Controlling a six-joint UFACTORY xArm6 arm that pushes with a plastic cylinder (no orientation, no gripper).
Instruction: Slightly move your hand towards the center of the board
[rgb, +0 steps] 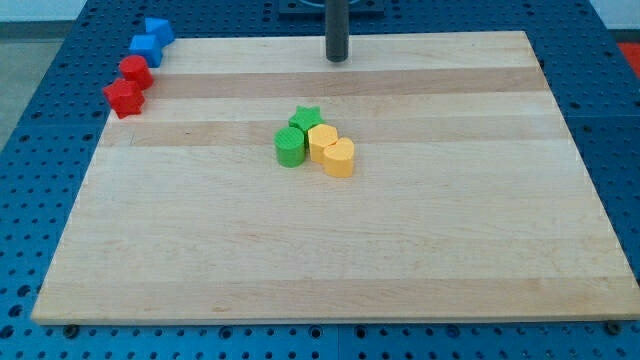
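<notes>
My tip (336, 59) is at the view's top, near the middle of the wooden board's (450, 250) far edge, well above the cluster of blocks. At the board's centre sit a green star block (306, 119), a green round block (290, 147), a yellow hexagonal block (321, 141) and a yellow heart-like block (340, 158), all touching one another. The tip touches no block.
At the view's top left corner, along the board's edge, lie two blue blocks (158, 30) (145, 48), a red round block (134, 71) and a red star-like block (123, 98). A blue pegboard surface (40, 150) surrounds the board.
</notes>
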